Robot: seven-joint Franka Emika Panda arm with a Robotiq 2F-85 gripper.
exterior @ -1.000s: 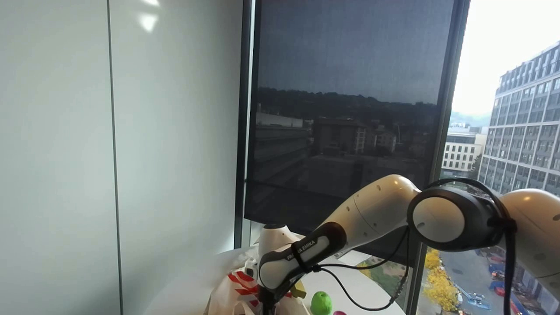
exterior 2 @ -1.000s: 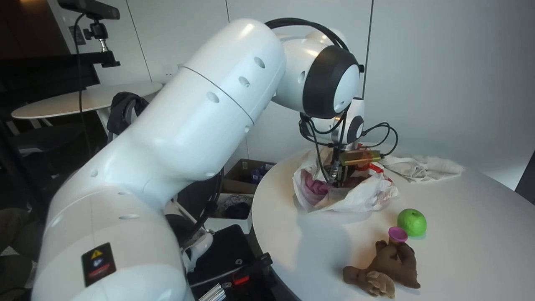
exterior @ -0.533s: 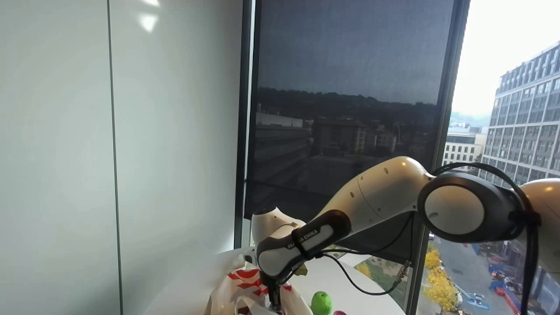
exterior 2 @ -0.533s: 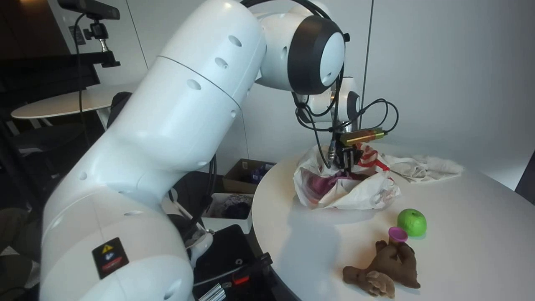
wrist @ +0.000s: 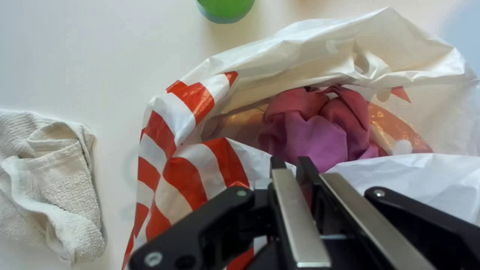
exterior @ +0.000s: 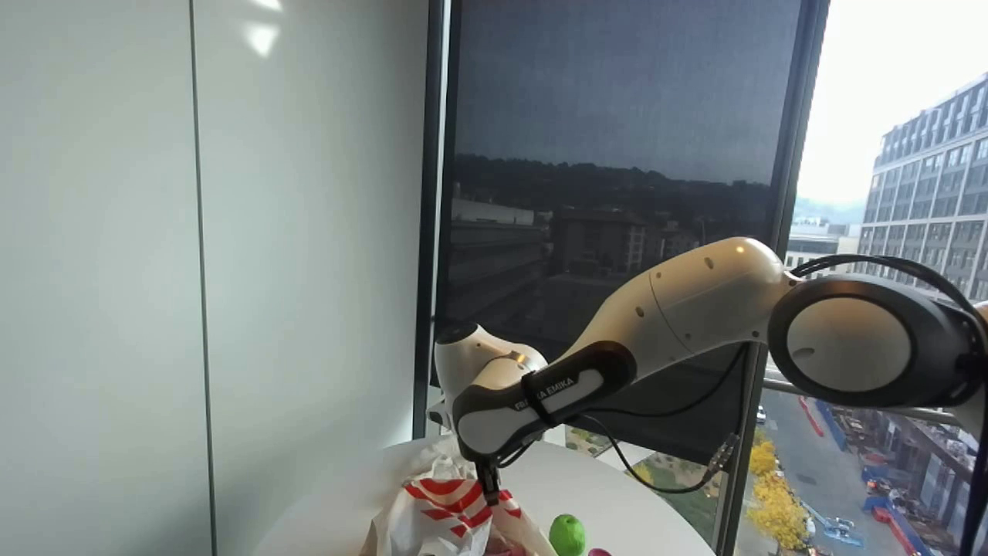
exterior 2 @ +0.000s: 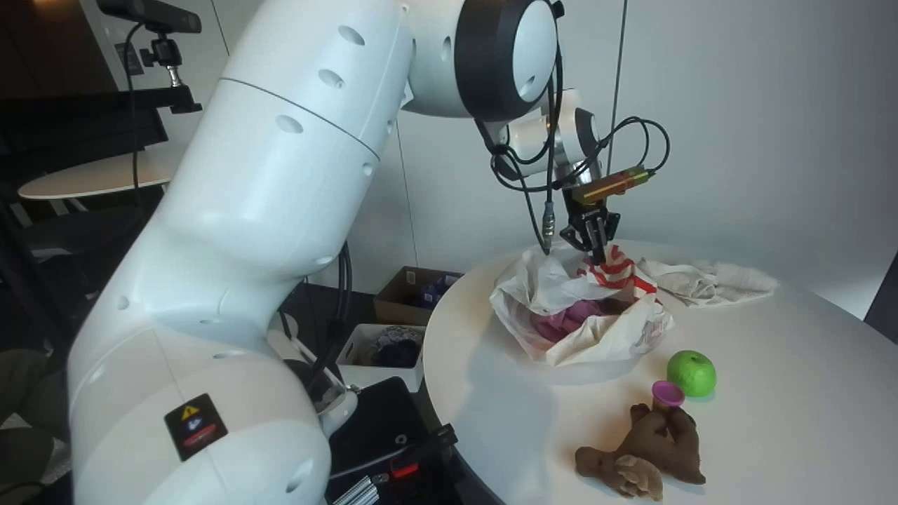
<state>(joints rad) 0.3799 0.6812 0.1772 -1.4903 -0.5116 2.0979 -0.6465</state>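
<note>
A white plastic bag with red stripes (wrist: 300, 47) stands on the table, its mouth spread. Inside it a purple-pink cloth (wrist: 315, 135) lies bunched, also visible as a purple patch (exterior 2: 565, 319) in an exterior view. My gripper (wrist: 292, 163) is just above the bag's rim, slightly tilted. Its fingers (wrist: 296, 217) are drawn nearly together with a narrow gap, and no object is plainly pinched there. In both exterior views the gripper (exterior 2: 598, 259) overlaps the striped flap (exterior: 455, 498); whether the tips touch the plastic is unclear.
On the round white table (exterior 2: 807, 393) lie a green apple-like fruit (exterior 2: 691, 373), a brown soft toy (exterior 2: 663, 445) and a small purple-topped piece (exterior 2: 668, 394). A crumpled white towel (wrist: 48, 187) rests beside the bag. A wall (exterior: 309, 232) and a window blind (exterior: 602, 193) rise behind.
My gripper has come up out of the bag to its rim and tilted, and the forearm has risen. The bag's striped flap and white plastic have shifted; the cloth stays inside.
</note>
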